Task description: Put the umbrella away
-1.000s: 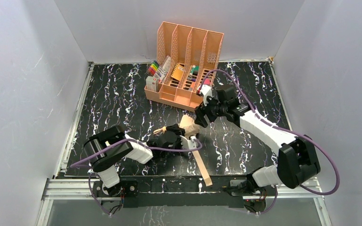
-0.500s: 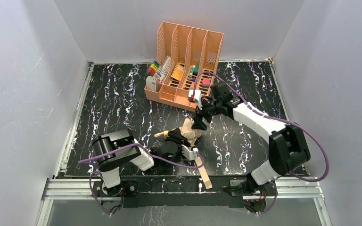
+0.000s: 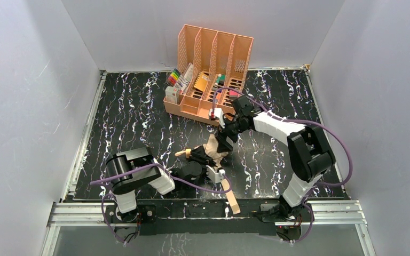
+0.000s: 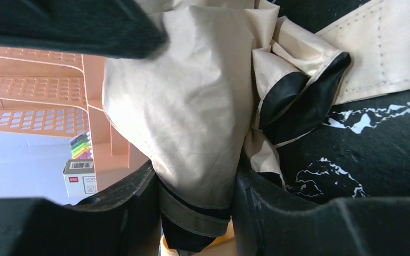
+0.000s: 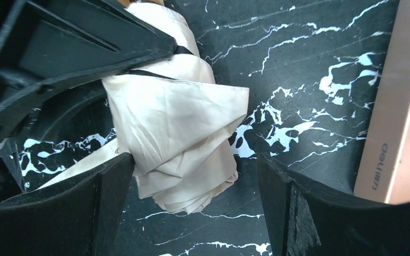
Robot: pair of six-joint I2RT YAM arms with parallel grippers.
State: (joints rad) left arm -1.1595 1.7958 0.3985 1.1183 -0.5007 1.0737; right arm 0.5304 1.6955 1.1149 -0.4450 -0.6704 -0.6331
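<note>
The umbrella [image 3: 212, 151] is lying bunched on the table [image 3: 139, 122], at six o'clock from the organizer [image 3: 208, 80]. The left gripper [image 4: 197, 200] is clamping its tan fabric from seven o'clock. The right gripper [image 5: 192, 176] is hovering wide open, straddling its one o'clock end.

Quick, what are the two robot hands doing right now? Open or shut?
Left gripper: closed, holding the umbrella by its bunched fabric.
Right gripper: open wide, jaws on either side of the umbrella's end.
</note>
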